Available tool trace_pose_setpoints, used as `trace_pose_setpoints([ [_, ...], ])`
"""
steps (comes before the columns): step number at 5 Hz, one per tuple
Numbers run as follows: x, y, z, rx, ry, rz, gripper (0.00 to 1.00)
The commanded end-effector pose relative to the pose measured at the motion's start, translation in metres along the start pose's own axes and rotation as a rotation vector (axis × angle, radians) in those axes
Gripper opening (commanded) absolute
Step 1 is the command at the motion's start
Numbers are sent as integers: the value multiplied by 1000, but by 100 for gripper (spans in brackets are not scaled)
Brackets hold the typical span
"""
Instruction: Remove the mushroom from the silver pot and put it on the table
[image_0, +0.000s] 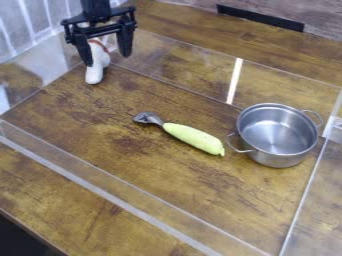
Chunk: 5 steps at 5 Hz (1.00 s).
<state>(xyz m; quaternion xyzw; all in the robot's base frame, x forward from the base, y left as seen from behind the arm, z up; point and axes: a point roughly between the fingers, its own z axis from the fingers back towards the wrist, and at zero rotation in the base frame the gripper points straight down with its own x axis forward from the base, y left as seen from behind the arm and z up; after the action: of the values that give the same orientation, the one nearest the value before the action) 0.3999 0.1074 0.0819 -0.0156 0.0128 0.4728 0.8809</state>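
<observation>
the gripper (102, 44) hangs over the far left corner of the worktop (120, 150), pointing down with its dark fingers spread apart and nothing between them. the mushroom (95, 68) lies on the wood right below it, pale stem toward the camera, well apart from the silver pot (277, 134), which stands at the right with nothing inside. a yellow oblong piece (187, 134) with a grey end lies between them, just left of the pot.

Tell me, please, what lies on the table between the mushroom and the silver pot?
In the camera view, only the yellow oblong piece with a grey end lies between the mushroom and the silver pot; otherwise bare table.
</observation>
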Motion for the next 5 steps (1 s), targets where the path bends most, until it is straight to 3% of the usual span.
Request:
trace_pose_setpoints([
  [1, 18, 5, 21, -32, -60, 85, 100],
  [2, 17, 10, 17, -17, -59, 134, 100],
  [3, 16, 14, 16, -7, -58, 182, 0],
  [4, 13, 13, 27, -2, -63, 216, 0],
  [5, 8, 5, 50, 2, -82, 215, 0],
])
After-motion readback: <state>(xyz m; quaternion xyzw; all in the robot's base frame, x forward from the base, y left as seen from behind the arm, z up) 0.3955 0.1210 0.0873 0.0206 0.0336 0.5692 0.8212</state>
